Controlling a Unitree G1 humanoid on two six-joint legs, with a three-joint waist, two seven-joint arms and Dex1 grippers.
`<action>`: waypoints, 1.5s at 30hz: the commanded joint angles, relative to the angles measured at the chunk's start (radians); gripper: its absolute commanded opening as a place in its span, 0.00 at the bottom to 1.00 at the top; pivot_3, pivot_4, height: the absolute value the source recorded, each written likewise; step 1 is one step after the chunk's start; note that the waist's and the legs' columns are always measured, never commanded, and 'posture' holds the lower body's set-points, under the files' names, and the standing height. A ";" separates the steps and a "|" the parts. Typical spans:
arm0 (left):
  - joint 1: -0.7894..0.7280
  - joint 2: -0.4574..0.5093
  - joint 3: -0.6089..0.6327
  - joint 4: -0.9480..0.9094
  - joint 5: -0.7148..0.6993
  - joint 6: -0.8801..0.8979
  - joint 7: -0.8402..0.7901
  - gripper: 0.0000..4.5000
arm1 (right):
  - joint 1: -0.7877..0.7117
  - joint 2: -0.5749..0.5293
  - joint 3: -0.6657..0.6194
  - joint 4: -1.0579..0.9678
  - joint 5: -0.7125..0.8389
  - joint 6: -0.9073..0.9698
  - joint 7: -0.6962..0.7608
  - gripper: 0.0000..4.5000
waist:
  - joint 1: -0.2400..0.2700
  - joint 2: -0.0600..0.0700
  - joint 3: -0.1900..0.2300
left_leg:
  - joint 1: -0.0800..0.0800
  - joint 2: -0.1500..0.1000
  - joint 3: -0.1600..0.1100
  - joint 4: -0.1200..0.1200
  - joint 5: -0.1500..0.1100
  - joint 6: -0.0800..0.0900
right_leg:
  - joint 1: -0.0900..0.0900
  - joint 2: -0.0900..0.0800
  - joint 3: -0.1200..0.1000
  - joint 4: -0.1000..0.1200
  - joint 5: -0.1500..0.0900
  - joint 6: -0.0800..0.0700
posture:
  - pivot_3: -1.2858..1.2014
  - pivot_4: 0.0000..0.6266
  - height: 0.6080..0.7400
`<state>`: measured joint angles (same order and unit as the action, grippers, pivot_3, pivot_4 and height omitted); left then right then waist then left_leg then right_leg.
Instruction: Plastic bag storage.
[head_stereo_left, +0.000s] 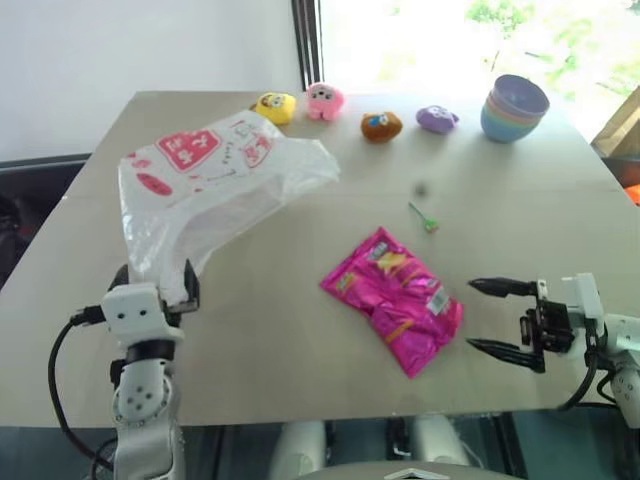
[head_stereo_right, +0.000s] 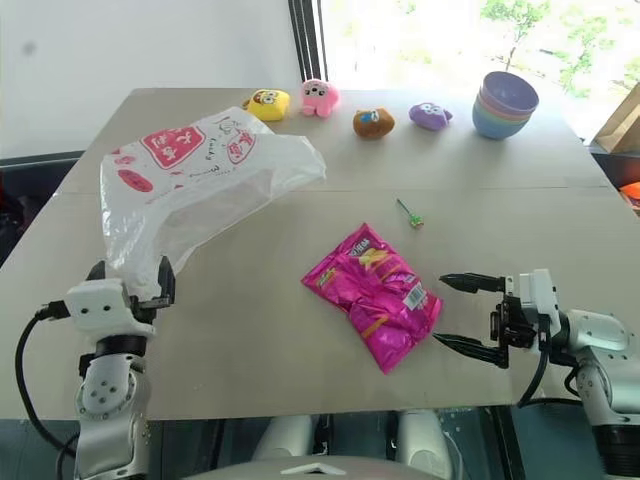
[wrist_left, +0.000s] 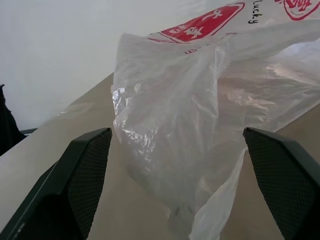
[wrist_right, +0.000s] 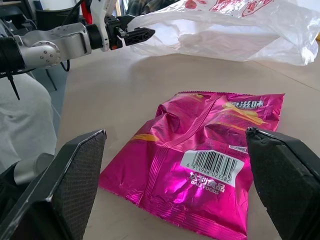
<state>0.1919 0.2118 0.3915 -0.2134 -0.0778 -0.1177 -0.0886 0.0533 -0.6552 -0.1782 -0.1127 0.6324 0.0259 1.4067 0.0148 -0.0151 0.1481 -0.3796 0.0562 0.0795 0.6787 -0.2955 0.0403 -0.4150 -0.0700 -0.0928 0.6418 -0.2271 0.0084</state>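
So on the left side, the left gripper (head_stereo_left: 160, 285) sits near the front-left edge of the surface (head_stereo_left: 560, 200), pointing away toward the far side, jaws spread wide apart. The near end of the plastic bag (head_stereo_left: 215, 185) hangs down right between its two fingers (wrist_left: 87, 170), and in the left wrist view the crinkly film fills the gap, but the fingers aren't pressed onto it. The bag is the big translucent-white one with red print; it billows up from the gripper and stretches far and to the right, with its far end resting on the surface just short of the toy row.

Along the far edge there's a yellow plush toy (head_stereo_left: 274, 106), a pink plush toy (head_stereo_left: 325, 100), a brown plush toy (head_stereo_left: 381, 125) and a purple plush toy (head_stereo_left: 437, 119), then a stack of pastel bowls (head_stereo_left: 515, 108) at the far right.

Mid-surface, right of the bag and well apart from it, lies a glossy magenta snack packet (head_stereo_left: 395, 298), flat, barcode facing up. A small green thing (head_stereo_left: 424, 217) lies a bit farther back from it; can't tell what it is.

On the right, the right gripper (head_stereo_left: 505, 317) points left toward the packet, jaws wide apart, nothing in them, tips just beside the packet's right edge without touching.
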 joint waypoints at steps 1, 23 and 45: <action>-0.029 0.030 0.033 0.031 -0.049 -0.033 -0.025 0.97 | 0.007 0.002 -0.027 -0.021 0.007 -0.025 -0.011 1.00 | 0.000 0.000 0.000 | 0.000 0.000 0.000 0.000 0.000 0.000 | 0.000 0.000 0.000 0.000 0.000 0.000 | 0.52 0.24 1.00; -0.043 0.049 0.022 0.021 -0.211 -0.024 -0.131 0.02 | -0.092 -0.006 0.118 -0.164 -0.111 0.444 -0.481 1.00 | 0.000 0.000 0.000 | 0.000 0.001 0.000 0.004 0.000 0.000 | 0.000 -0.001 0.000 0.003 0.000 0.000 | 0.52 0.24 1.00; -0.008 0.034 0.002 0.017 -0.175 -0.047 -0.115 0.02 | -0.432 -0.002 0.105 -0.154 0.111 1.028 -0.682 1.00 | 0.000 -0.001 0.000 | -0.003 0.000 -0.003 0.005 0.000 0.000 | 0.000 -0.001 -0.002 0.002 0.000 0.000 | 0.52 0.24 1.00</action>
<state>0.1807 0.2451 0.3872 -0.1501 -0.2574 -0.1409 -0.2105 -0.3532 -0.6409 -0.0035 -0.2619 0.7136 1.0434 0.7307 0.0148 -0.0156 0.1486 -0.3827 0.0559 0.0768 0.6833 -0.2957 0.0404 -0.4152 -0.0709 -0.0949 0.6437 -0.2268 0.0080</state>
